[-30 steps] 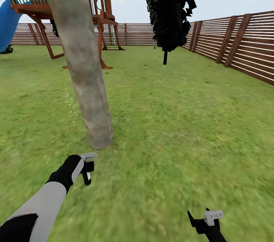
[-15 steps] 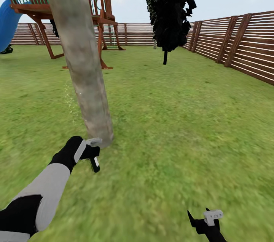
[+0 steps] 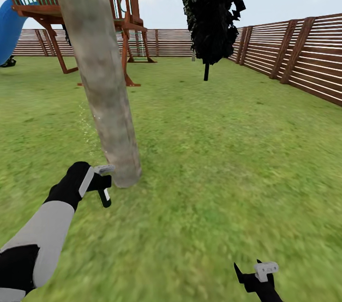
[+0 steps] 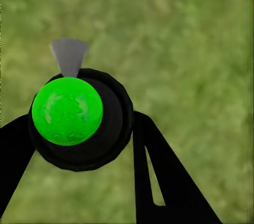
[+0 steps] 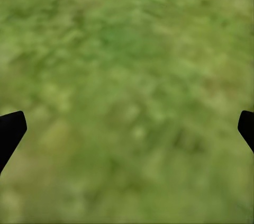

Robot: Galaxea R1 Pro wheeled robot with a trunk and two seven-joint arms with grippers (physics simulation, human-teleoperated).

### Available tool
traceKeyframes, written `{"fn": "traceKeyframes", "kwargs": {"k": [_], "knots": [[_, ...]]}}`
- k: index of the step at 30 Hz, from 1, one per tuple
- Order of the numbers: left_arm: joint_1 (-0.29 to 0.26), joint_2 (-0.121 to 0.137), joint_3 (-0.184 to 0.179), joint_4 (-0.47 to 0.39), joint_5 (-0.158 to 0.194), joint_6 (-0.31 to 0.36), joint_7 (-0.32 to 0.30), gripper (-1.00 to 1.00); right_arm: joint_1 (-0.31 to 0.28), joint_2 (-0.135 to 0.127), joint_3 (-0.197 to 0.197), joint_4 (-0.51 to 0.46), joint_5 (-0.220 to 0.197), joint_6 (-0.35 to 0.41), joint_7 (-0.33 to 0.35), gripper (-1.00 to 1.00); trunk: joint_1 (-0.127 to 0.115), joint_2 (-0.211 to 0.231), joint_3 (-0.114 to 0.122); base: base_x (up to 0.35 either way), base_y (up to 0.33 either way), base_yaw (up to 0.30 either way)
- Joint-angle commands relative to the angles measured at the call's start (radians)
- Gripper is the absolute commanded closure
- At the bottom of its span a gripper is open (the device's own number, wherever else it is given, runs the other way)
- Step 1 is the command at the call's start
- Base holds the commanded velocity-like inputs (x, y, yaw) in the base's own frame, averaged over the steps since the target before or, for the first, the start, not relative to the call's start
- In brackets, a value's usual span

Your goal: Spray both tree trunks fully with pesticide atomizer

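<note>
A thick grey-brown tree trunk (image 3: 102, 73) leans up out of the grass floor (image 3: 213, 159) at the left of the head view. My left gripper (image 3: 102, 187) hangs just left of the trunk's base, close to it. In the left wrist view its black fingers (image 4: 159, 181) are shut on the pesticide atomizer (image 4: 79, 118), a black round body with a bright green cap and a grey nozzle. Faint whitish pesticide specks (image 3: 88, 123) float beside the trunk's left side. My right gripper (image 3: 259, 276) is low at the front right, open over bare grass (image 5: 127, 75).
A brown slat fence (image 3: 294, 54) runs along the right and the back. A wooden play tower (image 3: 123, 12) with a blue slide (image 3: 9, 26) stands behind the trunk. A dark-leaved tree on a thin stem (image 3: 211, 7) rises at the back centre. Open lawn lies to the right.
My left arm has carried the atomizer forward to the trunk's base, then a little to the left. The right arm has stayed still.
</note>
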Motion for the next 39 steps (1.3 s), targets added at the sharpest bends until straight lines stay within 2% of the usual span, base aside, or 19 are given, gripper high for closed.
{"fn": "traceKeyframes", "kwargs": {"k": [1, 7, 16, 21, 32, 39], "knots": [[-0.001, -0.001, 0.0, 0.0, 0.0, -0.001, 0.0, 1.0, 0.0, 0.0, 0.0, 0.0, 0.0, 0.0, 0.0, -1.0, 0.0, 0.0, 0.0, 0.009, 0.0, 0.0], [-0.004, -0.047, -0.005, -0.081, 0.0, 0.006, 0.001, 1.0, 0.0, 0.0, 0.0, 0.0, 0.0, 0.0, 0.0, -1.0, 0.0, 0.0, 0.0, 0.004, 0.0, 0.045], [0.01, -0.031, -0.009, -0.081, -0.012, 0.006, 0.004, 1.0, 0.0, 0.0, 0.0, 0.0, 0.0, 0.0, 0.0, -1.0, 0.0, 0.0, 0.0, 0.152, 0.0, 0.009], [0.011, 0.002, -0.009, -0.076, -0.012, 0.007, 0.004, 1.0, 0.0, 0.002, 0.0, 0.0, 0.0, 0.0, 0.0, -1.0, 0.0, 0.0, 0.0, 0.002, 0.0, 0.235], [0.011, 0.001, -0.01, -0.068, -0.01, 0.006, 0.008, 1.0, 0.0, 0.001, 0.0, 0.0, 0.0, 0.0, 0.0, -1.0, 0.0, 0.0, 0.0, 0.0, -0.209, 0.015], [0.011, 0.003, -0.01, -0.068, -0.012, 0.006, 0.01, 1.0, 0.0, 0.002, 0.0, 0.0, 0.001, 0.0, 0.0, -1.0, 0.0, 0.0, 0.0, 0.055, -0.27, 0.228]]}}
